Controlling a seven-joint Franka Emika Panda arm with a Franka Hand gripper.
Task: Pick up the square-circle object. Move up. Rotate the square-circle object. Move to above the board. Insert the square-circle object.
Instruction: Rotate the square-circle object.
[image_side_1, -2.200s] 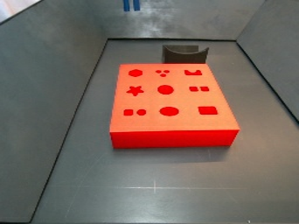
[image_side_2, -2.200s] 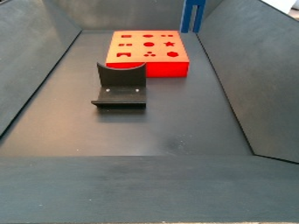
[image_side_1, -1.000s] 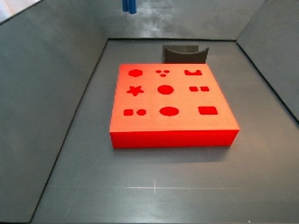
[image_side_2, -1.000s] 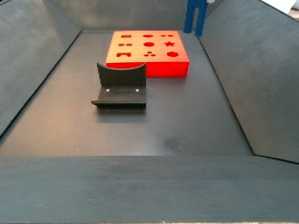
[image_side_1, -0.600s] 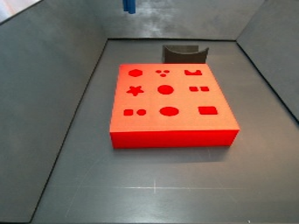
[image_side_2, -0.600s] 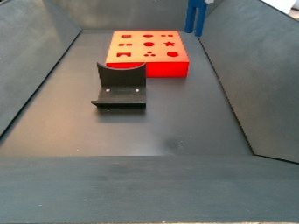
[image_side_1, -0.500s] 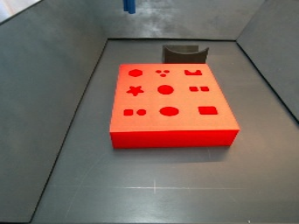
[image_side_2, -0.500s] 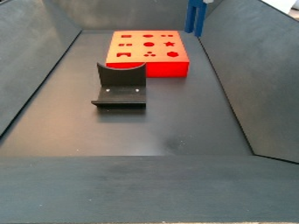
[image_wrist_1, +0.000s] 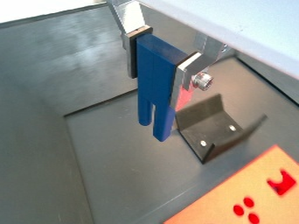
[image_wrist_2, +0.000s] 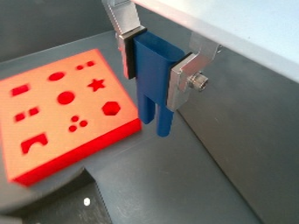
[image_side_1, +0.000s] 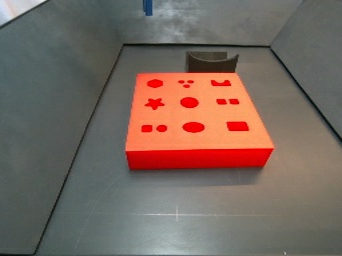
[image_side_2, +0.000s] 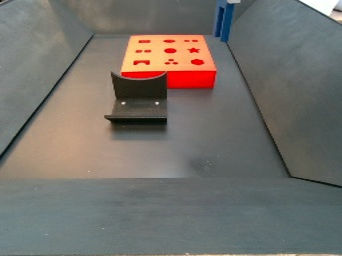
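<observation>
Since two seconds back the square-circle object (image_side_1: 147, 6) has stayed at the same height, so that in a side view still only its lower tip shows at the upper frame edge, well above the far side of the board (image_side_1: 195, 115); in a side view (image_side_2: 223, 18) it hangs as a narrow blue strip beyond the board's far right corner, against the enclosure wall (image_side_2: 274, 60). Both wrist views show the gripper (image_wrist_1: 158, 51) closed on the blue piece, its flat silver fingers (image_wrist_1: 188, 72) pressed against the two narrow side edges near the upper end, with the two prongs pointing downward and free of any contact. Seen in a wrist view, the gripper (image_wrist_2: 156, 54) holds the piece upright just beyond the board's (image_wrist_2: 65, 103) edge, the prong tips hanging over dark floor beside the board rather than over its cutouts. The red-orange board lies flat on the floor with its circles, star, squares and oval all unfilled. A dark grey curved holder (image_side_1: 209, 61) stands on the floor just beyond the board's far edge, apart from it; in a wrist view the holder (image_wrist_1: 212, 127) sits below and beside the hanging prongs, not touching them
</observation>
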